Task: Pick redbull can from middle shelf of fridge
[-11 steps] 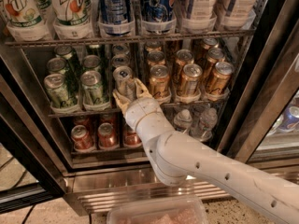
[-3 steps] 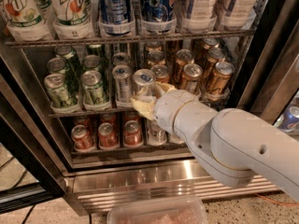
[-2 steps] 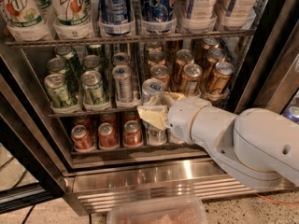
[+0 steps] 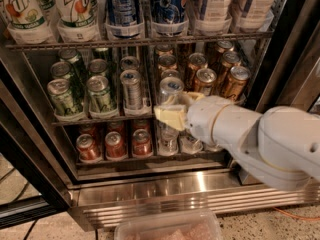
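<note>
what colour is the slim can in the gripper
Silver: the slim tall can in the pale gripper, before the middle wire shelf; camera view.

Below the fridge [image 4: 190, 196] you have a pale speckled floor [image 4: 35, 223], showing at the lower left and again at the lower right. Thin black cables [image 4: 7, 177] trail over it on the left, and an orange cable [image 4: 296, 215] runs along it on the right. A clear plastic tub [image 4: 165, 216] with pinkish contents sits at the bottom edge, in the middle. Your claw [image 4: 172, 115] is at mid-view, closed round the redbull can [image 4: 170, 90].
</note>
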`<act>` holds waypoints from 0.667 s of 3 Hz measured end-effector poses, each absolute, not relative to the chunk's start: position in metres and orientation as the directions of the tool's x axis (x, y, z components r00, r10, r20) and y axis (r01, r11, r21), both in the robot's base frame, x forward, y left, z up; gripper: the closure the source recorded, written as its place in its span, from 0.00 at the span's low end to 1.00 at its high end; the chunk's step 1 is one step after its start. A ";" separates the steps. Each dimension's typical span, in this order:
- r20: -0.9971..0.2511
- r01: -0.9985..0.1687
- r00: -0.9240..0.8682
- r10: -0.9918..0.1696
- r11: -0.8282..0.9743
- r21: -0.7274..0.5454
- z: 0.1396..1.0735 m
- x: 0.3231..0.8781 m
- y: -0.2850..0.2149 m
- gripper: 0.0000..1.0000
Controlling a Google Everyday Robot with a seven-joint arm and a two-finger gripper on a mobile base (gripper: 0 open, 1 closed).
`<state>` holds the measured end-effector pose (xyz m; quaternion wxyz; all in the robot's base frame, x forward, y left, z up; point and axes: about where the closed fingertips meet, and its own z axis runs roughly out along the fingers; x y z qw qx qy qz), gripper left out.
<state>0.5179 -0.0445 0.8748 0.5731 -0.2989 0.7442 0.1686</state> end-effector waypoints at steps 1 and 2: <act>-0.958 -0.657 -0.159 -0.238 0.750 -0.077 0.884 0.536 -0.065 1.00; -0.955 -0.713 -0.162 -0.250 0.698 -0.061 0.896 0.546 -0.081 1.00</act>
